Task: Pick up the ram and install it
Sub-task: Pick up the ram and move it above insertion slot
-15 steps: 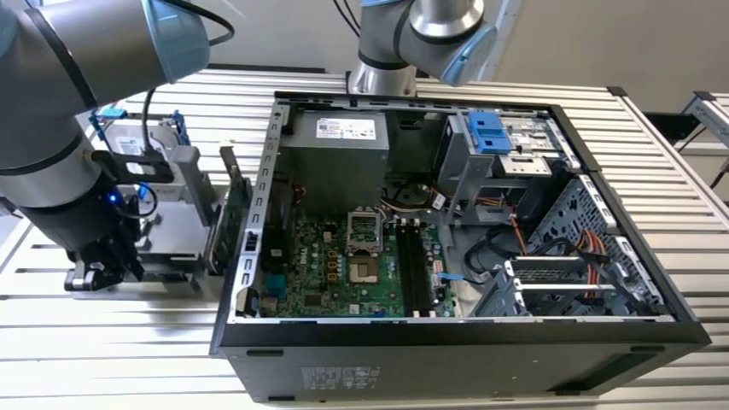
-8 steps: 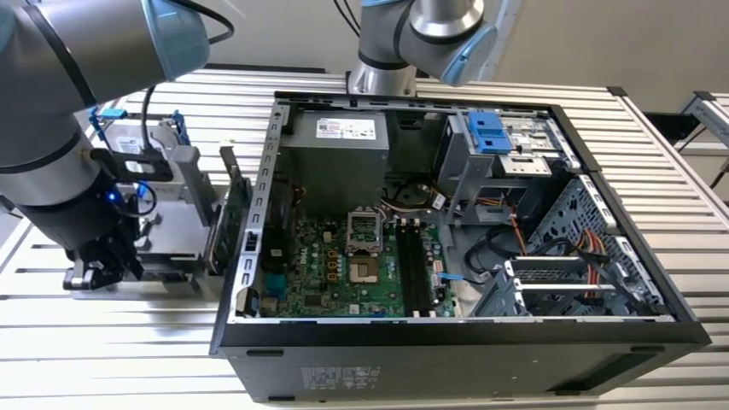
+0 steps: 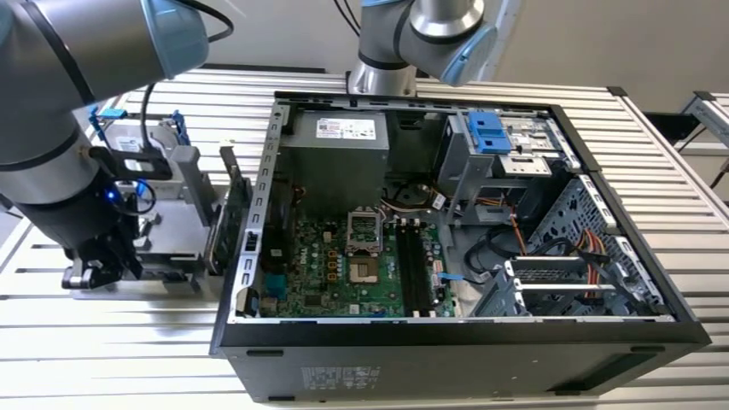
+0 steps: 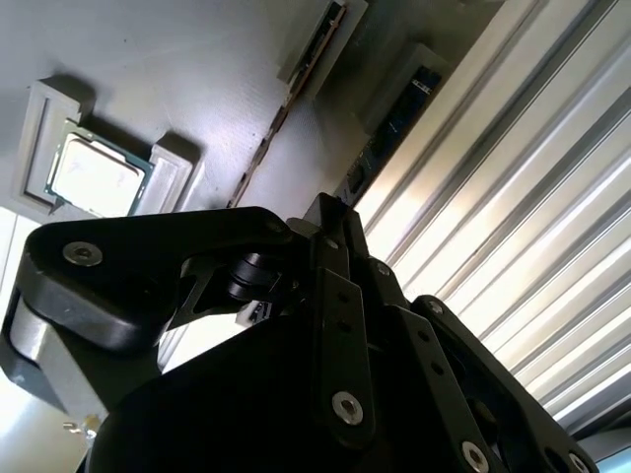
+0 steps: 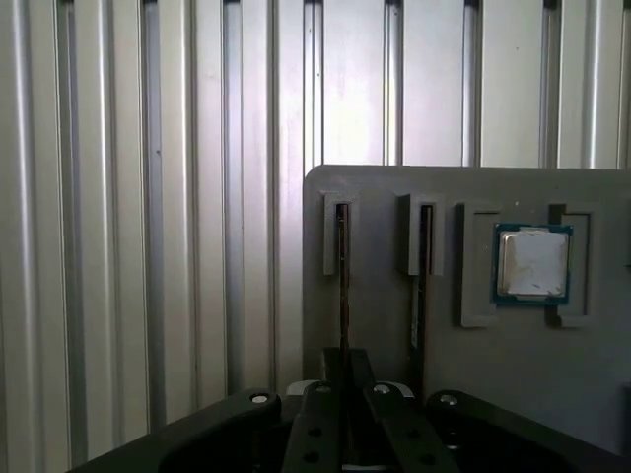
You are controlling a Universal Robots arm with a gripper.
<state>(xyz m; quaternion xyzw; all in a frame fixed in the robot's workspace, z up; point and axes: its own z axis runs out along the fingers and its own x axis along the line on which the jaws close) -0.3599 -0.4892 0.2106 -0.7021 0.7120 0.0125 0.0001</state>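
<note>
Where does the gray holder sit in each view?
Exterior view: holder at the exterior view's left, between the arm and the case.
First wrist view: holder just beyond the gripper, carrying the processor.
Second wrist view: holder beyond the gripper, processor on it.
Shared landmark: the slatted table under it.

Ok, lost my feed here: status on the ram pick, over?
Gripper at the gray holder, in line with the ram standing edge-on in it. Second stick alongside, chip beyond. Nothing blocking seen.
</note>
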